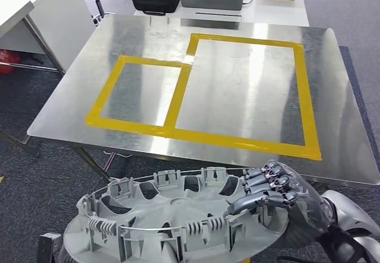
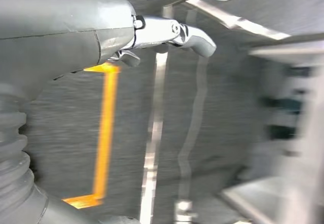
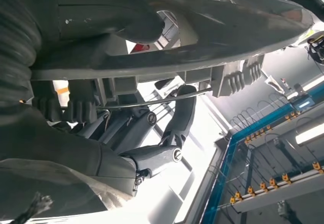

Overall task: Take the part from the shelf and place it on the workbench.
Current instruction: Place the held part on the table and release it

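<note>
The part, a large grey round wheel cover (image 1: 170,221) with ribbed clips along its rim, hangs level in front of me, just short of the workbench's near edge. My right hand (image 1: 273,200) grips its right rim, fingers curled over the top. From the right wrist, the cover's rim (image 3: 183,37) lies across that hand's fingers (image 3: 153,158). A dark piece of my left arm (image 1: 47,245) shows at the cover's left edge. From the left wrist, a silver finger of my left hand (image 2: 172,32) is stretched out over blurred floor; its hold on the cover is hidden.
The steel workbench (image 1: 340,114) carries two yellow taped rectangles, a small one (image 1: 139,91) on the left and a large one (image 1: 244,88) on the right. A white table (image 1: 278,10) behind holds a black bag, a laptop and a box. Carpet lies below.
</note>
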